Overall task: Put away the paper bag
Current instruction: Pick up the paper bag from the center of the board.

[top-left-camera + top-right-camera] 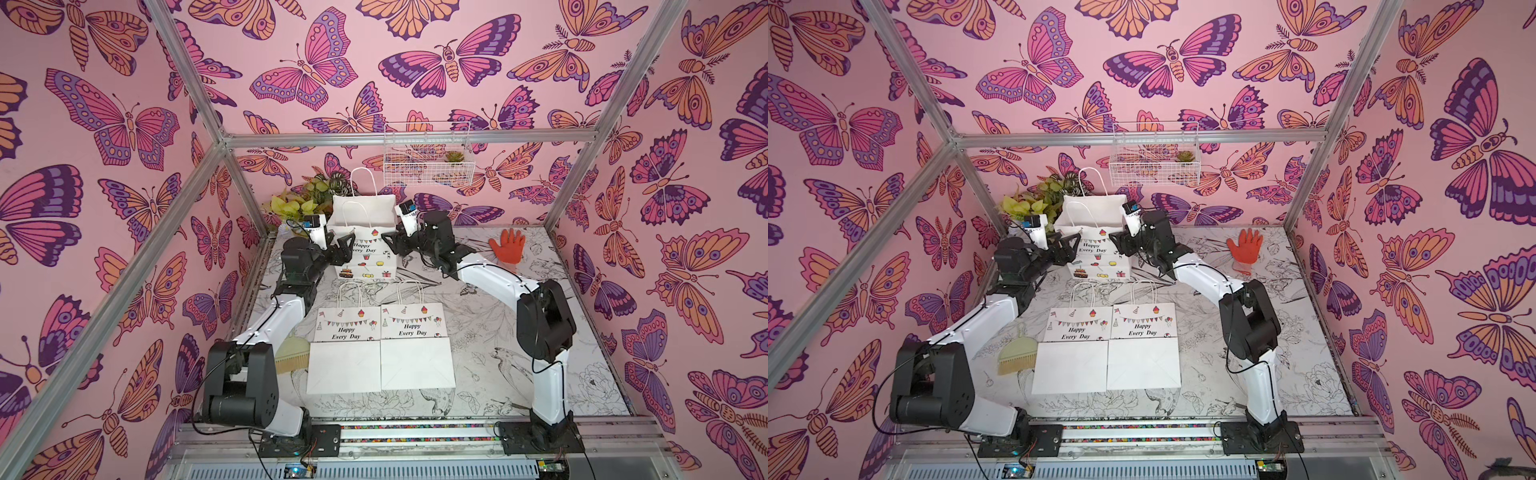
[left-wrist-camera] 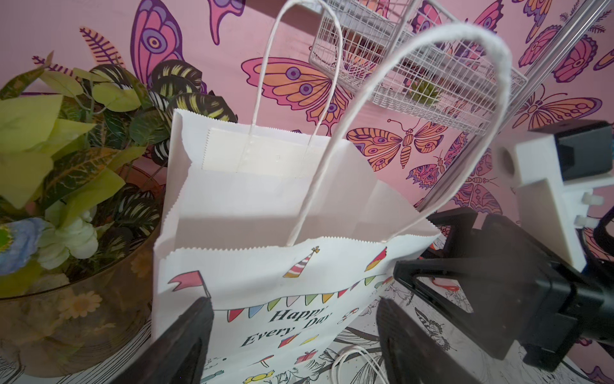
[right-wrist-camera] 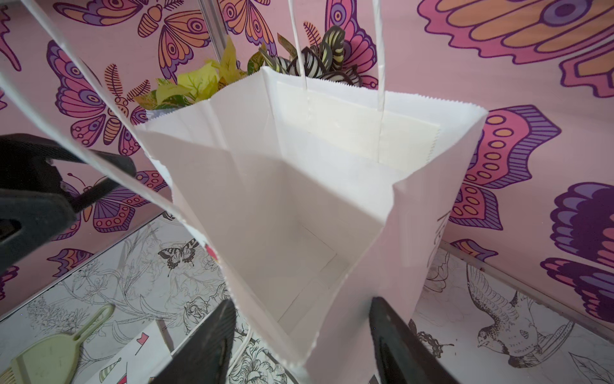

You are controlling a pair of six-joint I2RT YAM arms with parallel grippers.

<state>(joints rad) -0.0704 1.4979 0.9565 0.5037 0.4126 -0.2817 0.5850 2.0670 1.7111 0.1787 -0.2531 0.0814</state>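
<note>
A white paper bag (image 1: 365, 259) (image 1: 1100, 259) printed "Happy Every Day" stands upright and open at the back middle of the table, both handles up. My left gripper (image 1: 343, 245) (image 2: 295, 306) is open at the bag's left front, and the printed front face (image 2: 265, 282) lies between its spread fingers. My right gripper (image 1: 388, 243) (image 3: 302, 309) is open at the bag's right front corner. Its fingers straddle that corner of the rim (image 3: 299, 332), one outside the front wall, the other against the side wall. The inside of the bag (image 3: 299, 216) is empty.
Two more bags of the same print lie flat, side by side, in front (image 1: 345, 349) (image 1: 415, 345). A green hand brush (image 1: 291, 353) lies left of them. An orange glove (image 1: 507, 245) stands at the back right. A leafy plant bowl (image 1: 299, 199) sits left of the upright bag, and a wire basket (image 1: 428, 153) hangs above.
</note>
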